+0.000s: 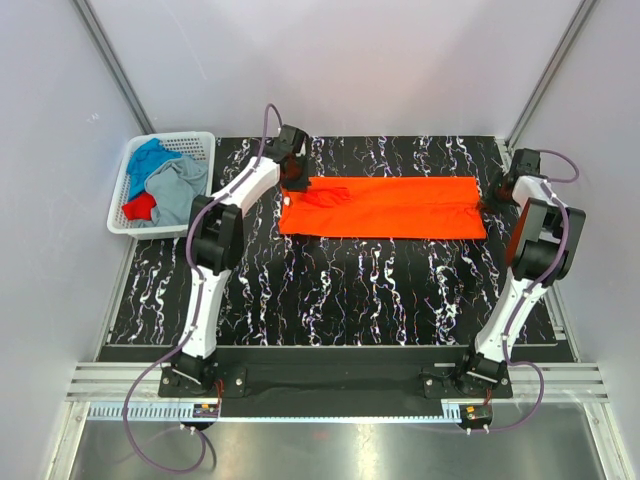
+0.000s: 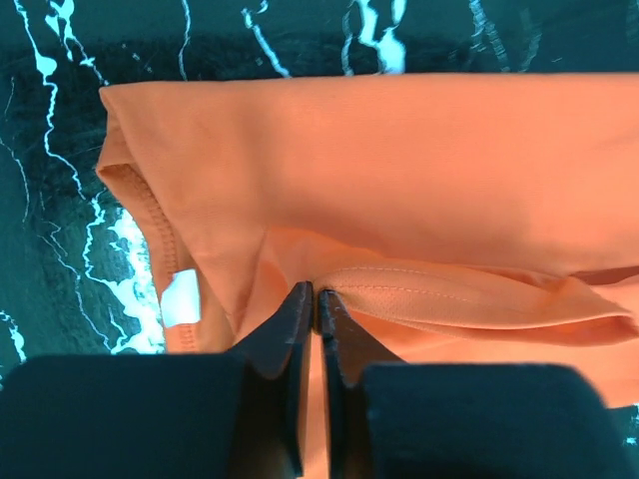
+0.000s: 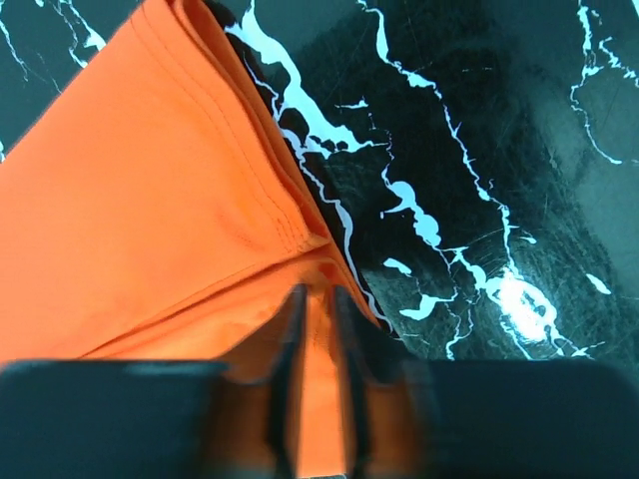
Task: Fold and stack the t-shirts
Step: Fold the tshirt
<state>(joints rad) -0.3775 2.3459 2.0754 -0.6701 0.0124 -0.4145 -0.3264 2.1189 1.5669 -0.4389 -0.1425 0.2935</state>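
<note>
Left end effector [image 2: 316, 299] pinches the orange t-shirt [image 1: 390, 207] beside its white neck label [image 2: 181, 297] (print unreadable); right end effector [image 3: 319, 299] clamps the hem.

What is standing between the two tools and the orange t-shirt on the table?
Nothing visible. The left tool is shut on the neck end of the orange t-shirt, and the right tool is shut on its opposite end.
</note>
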